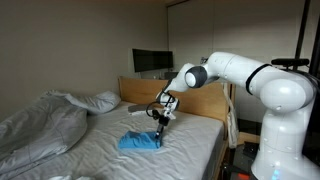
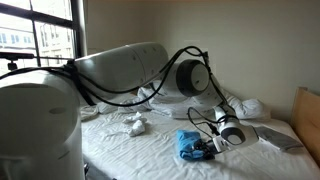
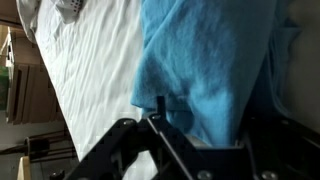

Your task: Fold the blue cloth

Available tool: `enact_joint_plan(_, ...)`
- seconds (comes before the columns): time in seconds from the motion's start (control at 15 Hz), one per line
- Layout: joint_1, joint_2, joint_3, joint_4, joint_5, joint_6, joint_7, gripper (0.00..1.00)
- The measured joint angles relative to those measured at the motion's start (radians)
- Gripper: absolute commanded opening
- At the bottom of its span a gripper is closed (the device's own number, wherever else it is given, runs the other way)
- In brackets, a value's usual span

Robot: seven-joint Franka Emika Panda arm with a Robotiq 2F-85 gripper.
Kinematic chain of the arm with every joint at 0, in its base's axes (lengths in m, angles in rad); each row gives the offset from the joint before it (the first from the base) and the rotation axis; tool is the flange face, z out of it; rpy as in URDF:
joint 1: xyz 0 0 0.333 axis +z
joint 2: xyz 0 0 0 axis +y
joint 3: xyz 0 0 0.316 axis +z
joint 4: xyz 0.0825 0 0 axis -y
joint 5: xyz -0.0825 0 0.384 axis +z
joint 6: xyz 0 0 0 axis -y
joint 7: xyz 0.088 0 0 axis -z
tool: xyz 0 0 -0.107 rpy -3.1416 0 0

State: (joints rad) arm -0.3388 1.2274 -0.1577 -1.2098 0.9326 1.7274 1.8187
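Rumpled white bed (image 1: pixel 195 135) carried the blue cloth (image 1: pixel 138 143). It looked limp, light and thin, probably best pinched at a corner. Claw (image 1: pixel 160 125) was parting low at its end.

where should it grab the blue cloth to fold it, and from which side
Probably the loose edge of the blue cloth nearest the gripper, coming straight down from above. It lies low and rumpled on the white sheet, so a thin pinch where fabric meets sheet gives the gripper something to close on.
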Motion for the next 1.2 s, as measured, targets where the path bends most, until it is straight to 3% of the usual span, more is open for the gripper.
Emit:
enact_joint_plan(0.2, -0.002, -0.005, -0.014, 0.013, 0.000, 0.002, 0.002, 1.00)
enact_joint_plan(0.73, 0.017, -0.074, -0.082, 0.019, -0.018, 0.082, 0.005, 1.00)
enact_joint_plan(1.07, 0.077, -0.115, -0.093, 0.017, -0.026, 0.128, -0.025, 1.00)
enact_joint_plan(1.13, 0.093, -0.124, -0.092, 0.017, -0.027, 0.131, -0.040, 0.75)
enact_joint_plan(1.2, 0.109, -0.132, -0.091, 0.015, -0.027, 0.131, -0.058, 0.73)
